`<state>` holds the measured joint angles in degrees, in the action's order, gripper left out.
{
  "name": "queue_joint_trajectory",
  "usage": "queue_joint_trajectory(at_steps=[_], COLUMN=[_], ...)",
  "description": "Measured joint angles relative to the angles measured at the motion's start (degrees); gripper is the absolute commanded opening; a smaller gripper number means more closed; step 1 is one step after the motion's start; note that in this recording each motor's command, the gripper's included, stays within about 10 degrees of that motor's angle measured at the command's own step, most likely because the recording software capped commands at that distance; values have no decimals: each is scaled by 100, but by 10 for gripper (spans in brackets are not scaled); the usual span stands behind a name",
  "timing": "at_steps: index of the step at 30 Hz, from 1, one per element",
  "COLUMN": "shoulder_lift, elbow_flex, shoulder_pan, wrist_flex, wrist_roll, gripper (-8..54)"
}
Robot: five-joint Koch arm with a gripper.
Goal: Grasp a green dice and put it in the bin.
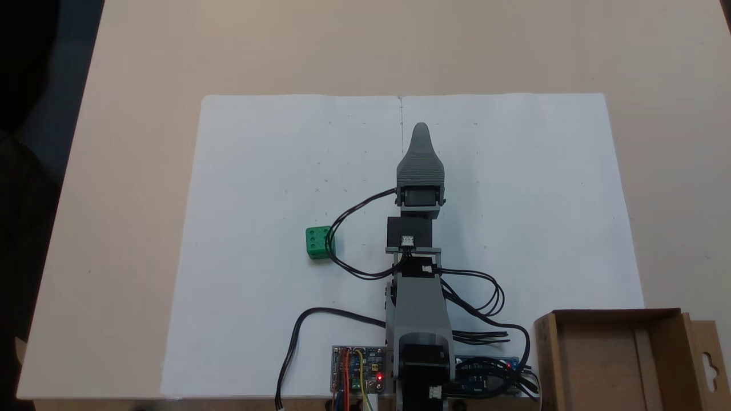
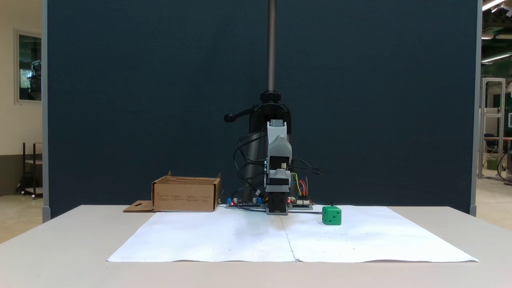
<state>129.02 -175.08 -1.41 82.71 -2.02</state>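
Figure legend. We see one grey arm stretched out from its base at the near edge of a beige desk, drawn from above in a fixed view and from the front in a fixed view. The claw points away from the base along the seam of the white paper sheets and hangs over bare paper, holding nothing. From above we see a single tapered tip, and from the front the claw is foreshortened against the arm, so we cannot tell whether its jaws are spread or pressed together.

The green dice rests on the paper, left of the arm in the view from above and right of it in the front view. It is well apart from the claw, nearer the arm's middle links. A black cable loop crosses just in front of the dice's right edge as seen from above; whether the two touch we cannot tell.

The bin, an open brown cardboard box, stands at the lower right corner in the view from above, beside the arm's base and on the paper's corner. Its flap with a hang-hole lies outward. In the front view the bin stands left of the base. Circuit boards with lit red indicators flank the base
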Motion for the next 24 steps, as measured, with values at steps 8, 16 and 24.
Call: queue_joint_trajectory(at_steps=[8, 16, 24], shoulder_lift=[0, 0, 0], elbow_flex=[-9, 0, -9], shoulder_pan=[0, 0, 0], wrist_flex=[-70, -97, -97], wrist_roll=[0, 0, 0], gripper=[451, 451, 451])
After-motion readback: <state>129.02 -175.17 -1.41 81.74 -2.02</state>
